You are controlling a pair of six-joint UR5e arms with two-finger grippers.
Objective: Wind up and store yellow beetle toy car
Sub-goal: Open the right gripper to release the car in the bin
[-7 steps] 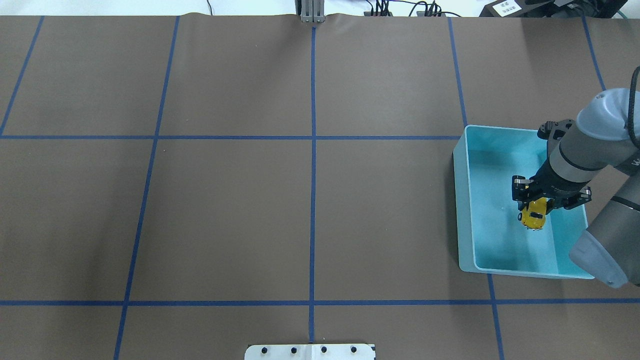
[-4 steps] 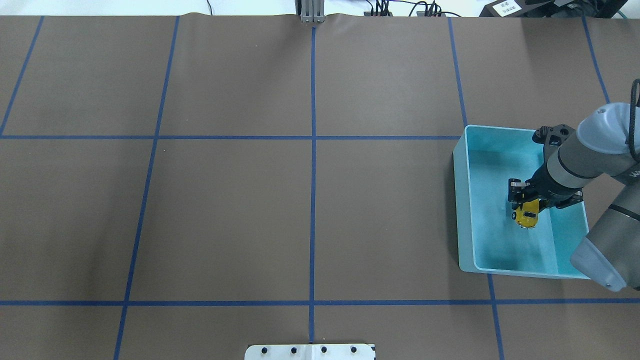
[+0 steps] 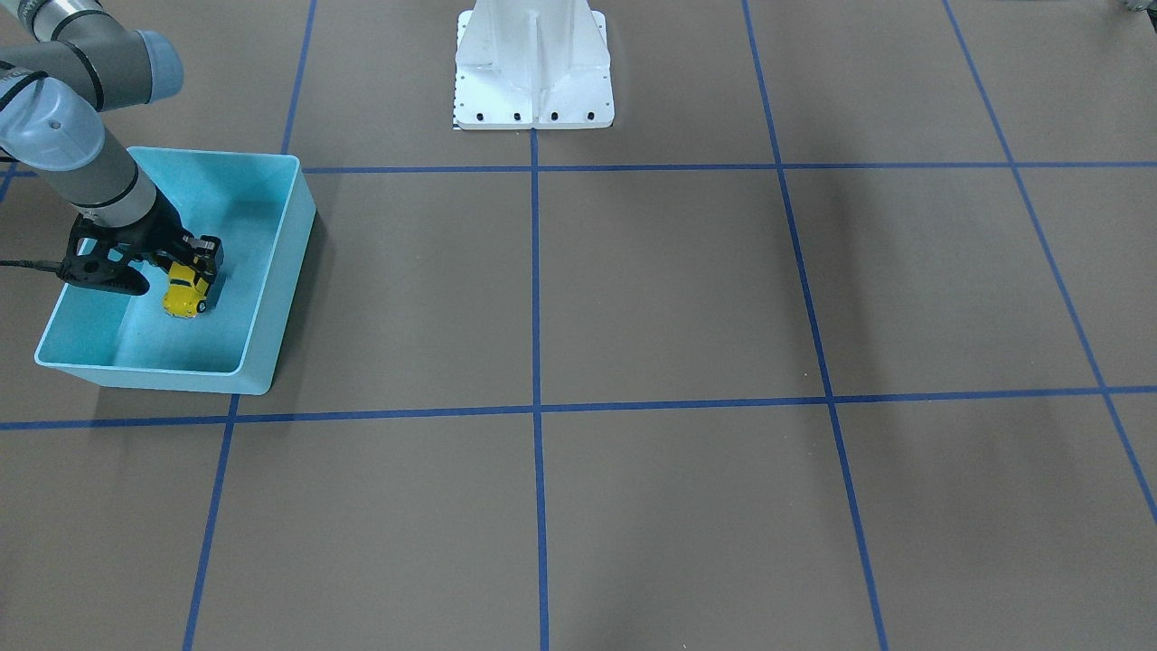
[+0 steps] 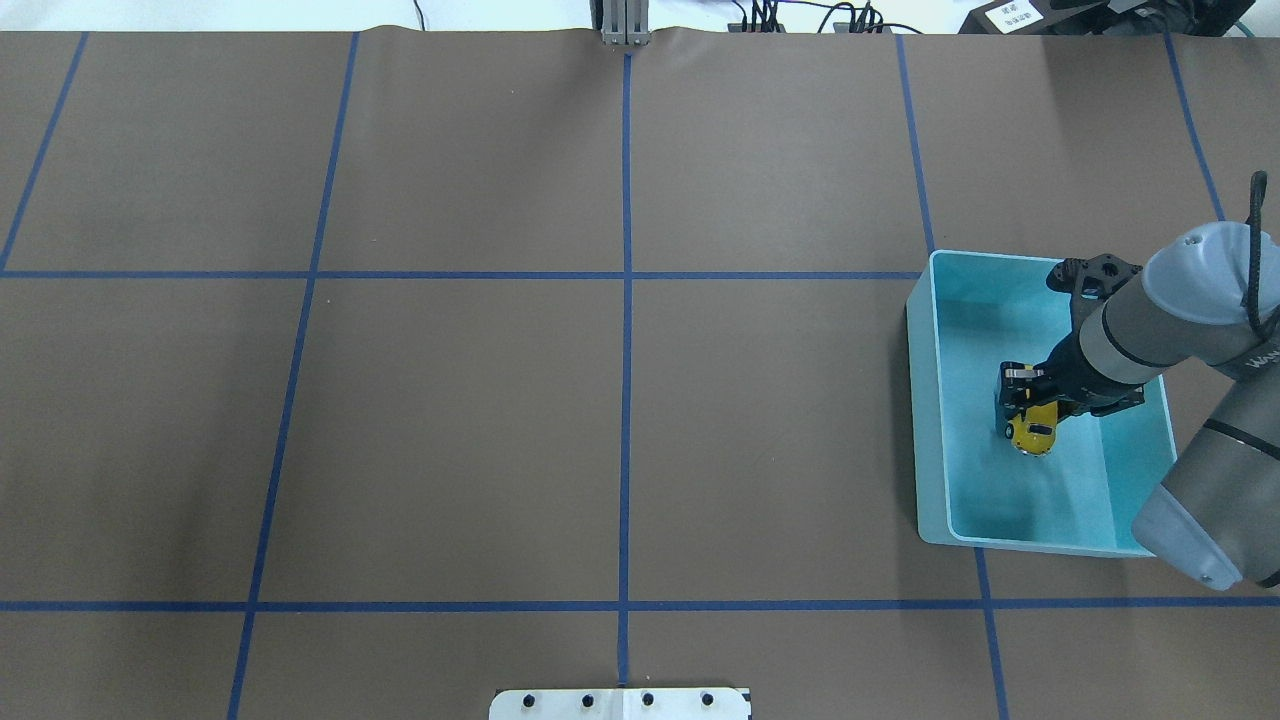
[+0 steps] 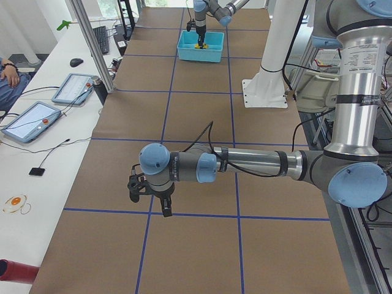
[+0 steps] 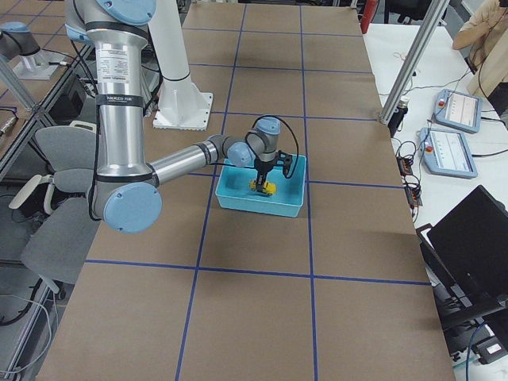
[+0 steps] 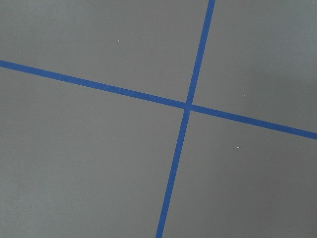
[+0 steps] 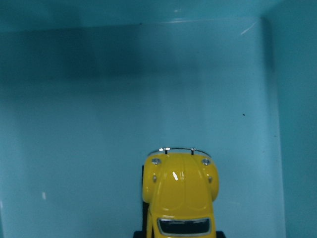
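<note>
Inside light blue bin [image 4: 925, 400], near middle: right fingers [image 4: 1010, 385] clamped on yellow beetle toy car [image 4: 1033, 435], nose toward bin floor, held low, likely for gentle release; left fingers [image 5: 165, 209] hover over surface [image 7: 99, 173], apparently idle; cannot tell whether apart or together.

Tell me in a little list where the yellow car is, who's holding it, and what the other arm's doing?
Car: yellow beetle toy car, inside the light blue bin
Holder: right gripper, shut on it
Other arm: left gripper above the table, far from the bin; open or shut unclear
Released: not yet
</note>
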